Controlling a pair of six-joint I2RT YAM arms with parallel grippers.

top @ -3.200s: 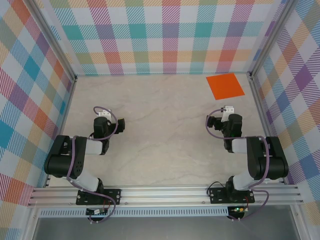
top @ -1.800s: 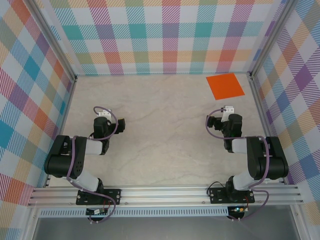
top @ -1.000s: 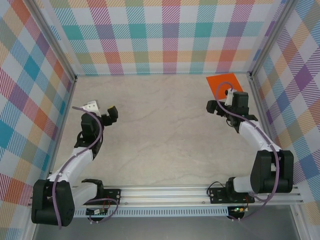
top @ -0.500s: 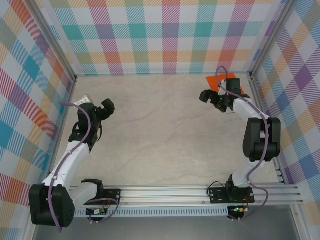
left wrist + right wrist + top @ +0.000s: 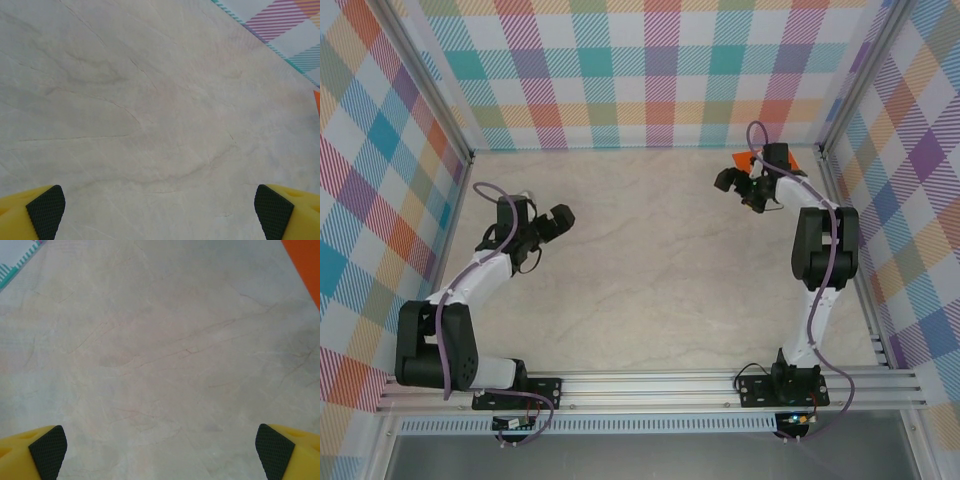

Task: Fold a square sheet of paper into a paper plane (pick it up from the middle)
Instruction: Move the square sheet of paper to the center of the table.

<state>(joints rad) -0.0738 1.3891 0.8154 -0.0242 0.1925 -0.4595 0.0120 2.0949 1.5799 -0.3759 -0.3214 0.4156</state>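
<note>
Orange square sheet of paper lies on the table in the far right corner, close to the plaid back wall. From above, the right arm covers most of it and only slivers show on either side of the wrist. Right gripper sits at the sheet's left edge; contact with the paper cannot be judged from above. Right wrist view: gripper spread wide, with yellow fingers and black textured pads in the two bottom corners and bare pale marbled tabletop between them. The sheet shows there as a flat orange wedge at the top right edge, outside the jaws. Left gripper is over the left part of the table, turned toward the right side and well apart from the sheet. Left wrist view: gripper equally wide, pads in the bottom corners, bare surface between them. The sheet appears there as a thin orange strip at the right edge, far off, below the plaid wall. Neither gripper holds anything. Creases in the sheet: cannot tell from the parts visible.
</note>
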